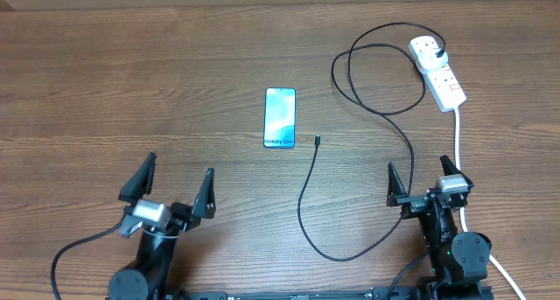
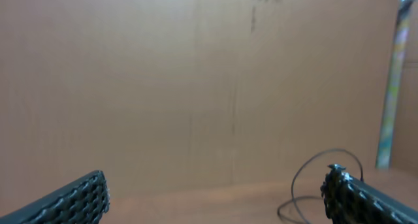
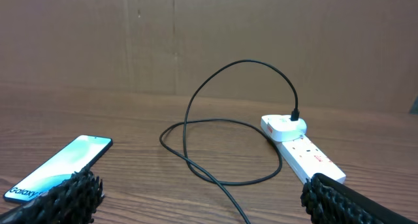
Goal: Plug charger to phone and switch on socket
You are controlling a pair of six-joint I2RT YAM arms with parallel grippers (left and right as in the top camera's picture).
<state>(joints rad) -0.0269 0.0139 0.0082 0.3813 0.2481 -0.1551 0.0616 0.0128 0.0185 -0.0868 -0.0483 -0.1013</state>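
Two empty grippers at the near edge of the brown wooden table (image 1: 105, 90)
My left gripper (image 1: 179, 169) and right gripper (image 1: 418, 170) are spread wide, holding nothing. The slim teal-screened phone (image 1: 280, 117) lies mid-table. The thin black charger cable (image 1: 308, 173) has its tip just beside the phone's near end and its plug in the white power strip (image 1: 440, 73).

the table (image 1: 131, 81) is brown wood grain with a dull, matt finish. the phone (image 1: 280, 116) has a glossy, glass-like screen. the socket (image 1: 440, 73) looks like smooth white plastic, faintly shiny. the charger (image 1: 303, 195) cable is matt black and rubbery-looking. the back wall (image 3: 274, 34) looks like plain brown cardboard.
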